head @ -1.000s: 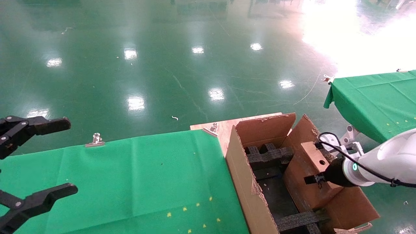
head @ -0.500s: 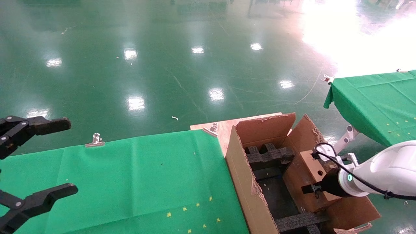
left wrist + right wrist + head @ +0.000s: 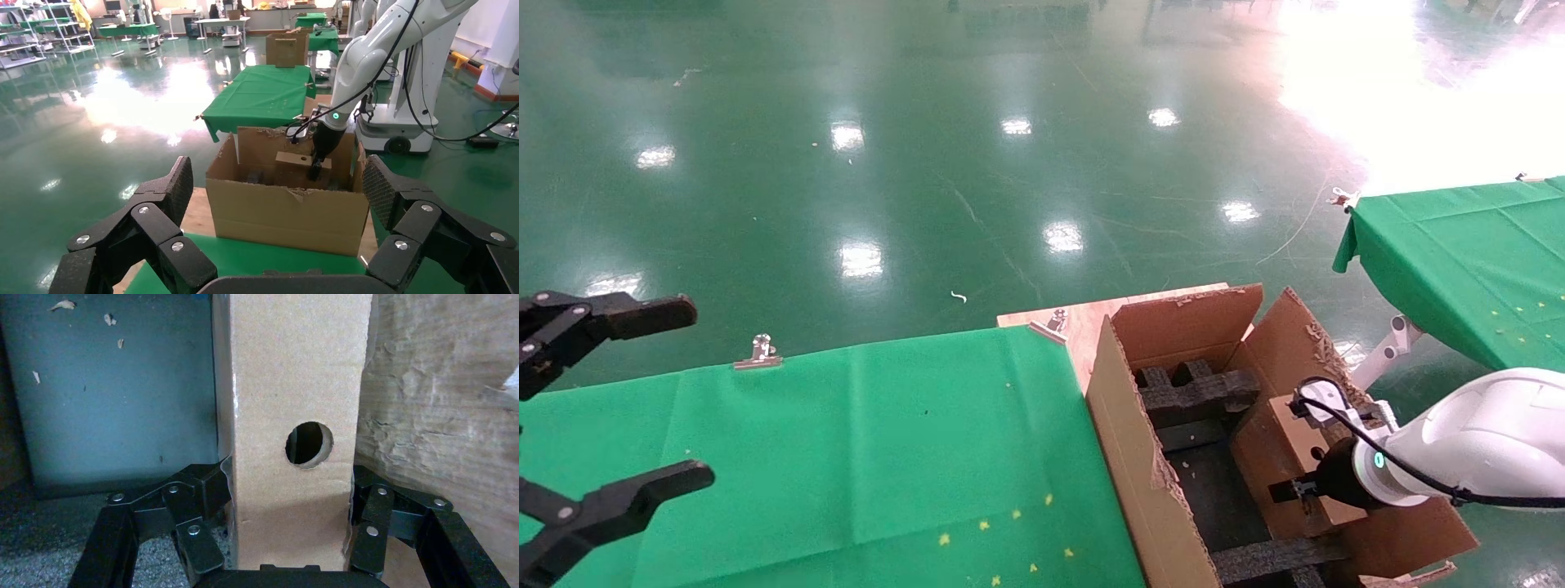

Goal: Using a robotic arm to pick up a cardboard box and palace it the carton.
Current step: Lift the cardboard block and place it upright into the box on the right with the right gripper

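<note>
Cardboard box point(image 3: 1295, 445), lower right of the head view, sits clamped between the right gripper's point(image 3: 287, 530) jaws inside the carton point(image 3: 1128, 441), beside black foam inserts point(image 3: 1193, 392). Left gripper point(image 3: 592, 408) hangs spread wide at far left.

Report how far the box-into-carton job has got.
Done: the cardboard box is picked up and sits between the carton's walls, against its right side. In hand: the right claw is shut on the cardboard box, fingers pressing both sides in the right wrist view. Left: seat it among the black foam inserts, let go, pull out. The left claw hangs open, idle, at the green table's left.
</note>
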You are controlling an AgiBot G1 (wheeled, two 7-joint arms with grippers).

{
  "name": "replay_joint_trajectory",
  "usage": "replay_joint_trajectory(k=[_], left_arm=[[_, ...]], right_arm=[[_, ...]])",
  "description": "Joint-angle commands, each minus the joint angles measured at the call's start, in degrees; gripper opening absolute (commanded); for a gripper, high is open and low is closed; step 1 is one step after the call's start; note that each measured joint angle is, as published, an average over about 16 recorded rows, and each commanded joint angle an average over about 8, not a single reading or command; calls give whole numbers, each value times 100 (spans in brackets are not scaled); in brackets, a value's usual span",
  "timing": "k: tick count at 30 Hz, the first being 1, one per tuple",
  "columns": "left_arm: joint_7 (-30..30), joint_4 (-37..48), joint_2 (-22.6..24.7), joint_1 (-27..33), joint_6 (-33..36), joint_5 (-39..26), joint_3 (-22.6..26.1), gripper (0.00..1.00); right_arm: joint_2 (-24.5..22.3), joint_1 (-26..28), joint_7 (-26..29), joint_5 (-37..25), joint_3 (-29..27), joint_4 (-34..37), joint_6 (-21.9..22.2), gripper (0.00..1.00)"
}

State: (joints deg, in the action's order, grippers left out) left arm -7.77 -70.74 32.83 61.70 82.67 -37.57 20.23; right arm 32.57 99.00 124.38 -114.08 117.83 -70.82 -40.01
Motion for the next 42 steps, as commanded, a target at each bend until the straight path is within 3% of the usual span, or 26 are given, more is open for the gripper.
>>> replay_joint_trajectory(k=[1, 5, 30, 42], left_arm=[[0, 0, 0, 0, 0, 0, 0, 100], [0, 1, 0, -1, -1, 0, 0, 100], [0, 1, 0, -1, -1, 1, 0, 100], [0, 1, 0, -1, -1, 1, 0, 100]], right_arm=[[44, -42, -64, 48, 7, 87, 36, 55], [59, -64, -84, 93, 6, 126, 57, 100], [-214, 287, 18, -79, -58, -275, -147, 100], [-549, 1210, -147, -110, -468, -654, -184, 100]])
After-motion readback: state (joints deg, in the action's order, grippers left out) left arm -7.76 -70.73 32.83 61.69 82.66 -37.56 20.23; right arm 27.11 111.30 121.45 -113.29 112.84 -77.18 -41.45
